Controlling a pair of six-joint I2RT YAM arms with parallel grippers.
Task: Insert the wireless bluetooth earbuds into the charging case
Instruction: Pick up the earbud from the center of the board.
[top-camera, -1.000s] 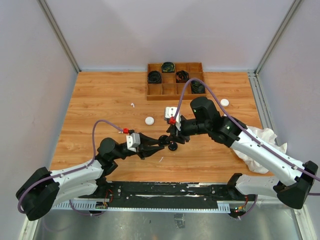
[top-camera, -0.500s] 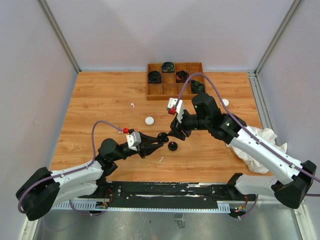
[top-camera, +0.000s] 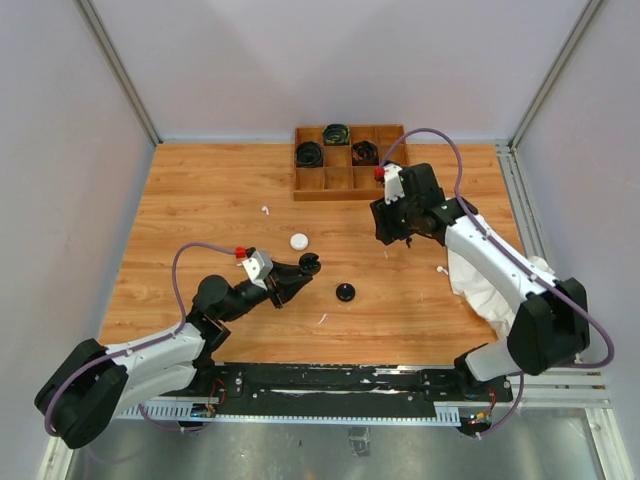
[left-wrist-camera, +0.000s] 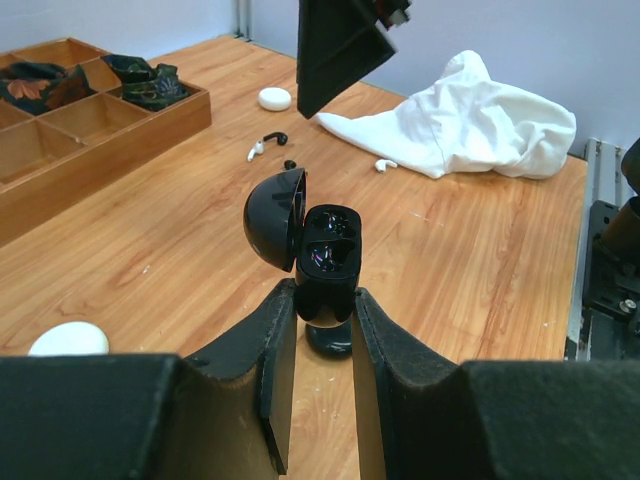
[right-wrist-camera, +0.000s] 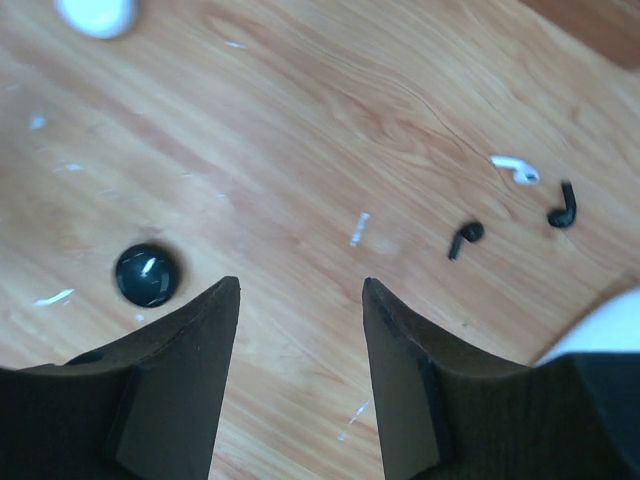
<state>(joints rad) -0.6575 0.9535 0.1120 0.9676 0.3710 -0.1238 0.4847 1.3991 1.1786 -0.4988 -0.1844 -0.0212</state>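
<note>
While the left gripper (left-wrist-camera: 322, 300) pinches the glossy black charging case (left-wrist-camera: 328, 250) upright, its round lid flipped open, two black stemmed earbuds (right-wrist-camera: 465, 238) and a white earbud (right-wrist-camera: 515, 168) lie loose on the wood-grain table (top-camera: 200, 200), just beyond the right gripper (right-wrist-camera: 300, 300), which is spread and empty. Pale grey walls (top-camera: 300, 60) box it all in.

Text, brands, numbers: none can be read in any view.
Black charging case (left-wrist-camera: 328, 262): glossy shell and open lid, no marking legible.
White round case (top-camera: 299, 241): too small to tell whether it carries print.
Wooden compartment tray (top-camera: 322, 180), at 12 o'clock on the table (top-camera: 200, 200): no label legible.
</note>
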